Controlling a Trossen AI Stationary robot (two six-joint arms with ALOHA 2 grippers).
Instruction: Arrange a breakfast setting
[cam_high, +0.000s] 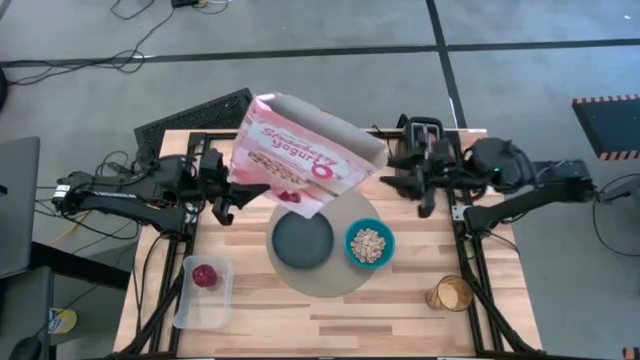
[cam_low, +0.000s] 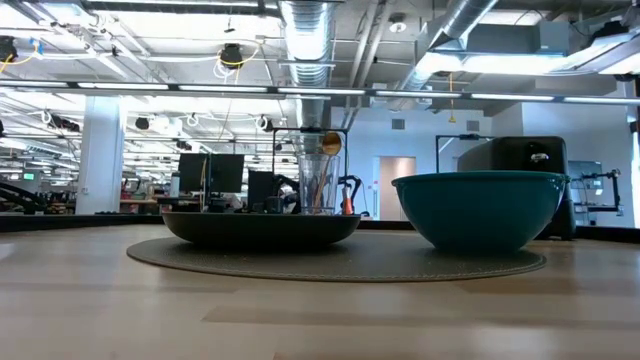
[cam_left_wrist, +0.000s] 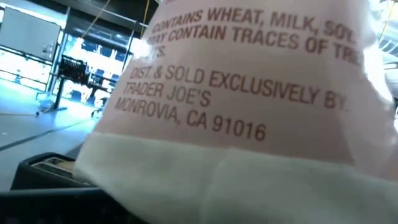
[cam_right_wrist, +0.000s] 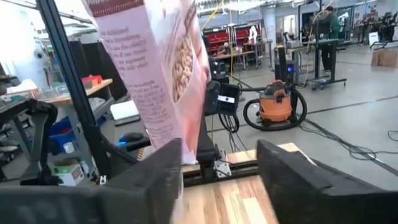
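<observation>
Held aloft in the upper middle of the high view, the pink cereal bag looks light and crushable (thin plastic film), clamped by the left gripper, while the right gripper gapes wide beside it, cereal already filling the teal bowl.

This is a large open robotics lab or workshop. Exposed silver ducts and pipes run under the ceiling above rows of monitors, while an orange shop vacuum, loose cables on the grey concrete floor and distant workbenches surround the wooden table.
</observation>
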